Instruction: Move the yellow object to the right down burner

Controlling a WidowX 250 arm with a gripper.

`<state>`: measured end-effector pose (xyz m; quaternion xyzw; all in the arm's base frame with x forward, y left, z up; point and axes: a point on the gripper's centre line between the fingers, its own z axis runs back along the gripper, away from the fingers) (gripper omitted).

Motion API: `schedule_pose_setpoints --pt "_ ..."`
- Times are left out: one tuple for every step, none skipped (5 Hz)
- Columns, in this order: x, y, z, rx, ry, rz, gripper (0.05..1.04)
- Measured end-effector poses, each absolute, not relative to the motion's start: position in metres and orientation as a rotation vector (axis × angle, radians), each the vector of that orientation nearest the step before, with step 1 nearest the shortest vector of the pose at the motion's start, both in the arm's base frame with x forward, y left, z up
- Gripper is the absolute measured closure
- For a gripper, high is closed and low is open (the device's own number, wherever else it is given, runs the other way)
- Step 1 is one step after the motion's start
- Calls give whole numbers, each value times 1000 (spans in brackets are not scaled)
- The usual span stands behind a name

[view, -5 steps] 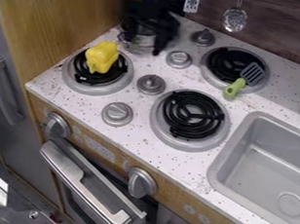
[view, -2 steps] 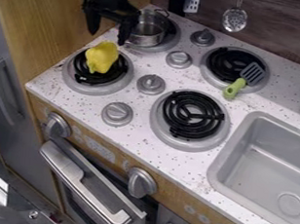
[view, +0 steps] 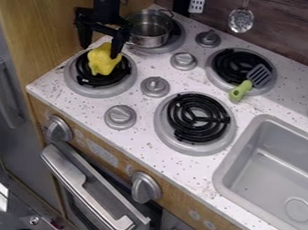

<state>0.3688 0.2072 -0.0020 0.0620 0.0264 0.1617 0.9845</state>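
Camera view: gripper [view: 100,51] spread wide, holding nothing, near yellow object [view: 103,61]; toward 4 o'clock, knob [view: 155,85], burner [view: 196,119], sink rim [view: 234,158].

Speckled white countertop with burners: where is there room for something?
Free: the black-coiled front right burner, the grey sink, and the speckled countertop between that sink and the rear right burner. Crowded: the front left burner, with its yellow object and the black gripper over it, and the silver pot behind. A green-handled spatula partly covers that rear burner.
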Motion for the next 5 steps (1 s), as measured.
schedule_pose_setpoints --pt "368 205 -15 110 79 327 84" --pt "369 204 -16 103 77 327 113" --pt "371 200 -18 110 69 315 251" --pt "369 191 -17 123 53 283 254" --pt "378 161 3 135 -7 201 254"
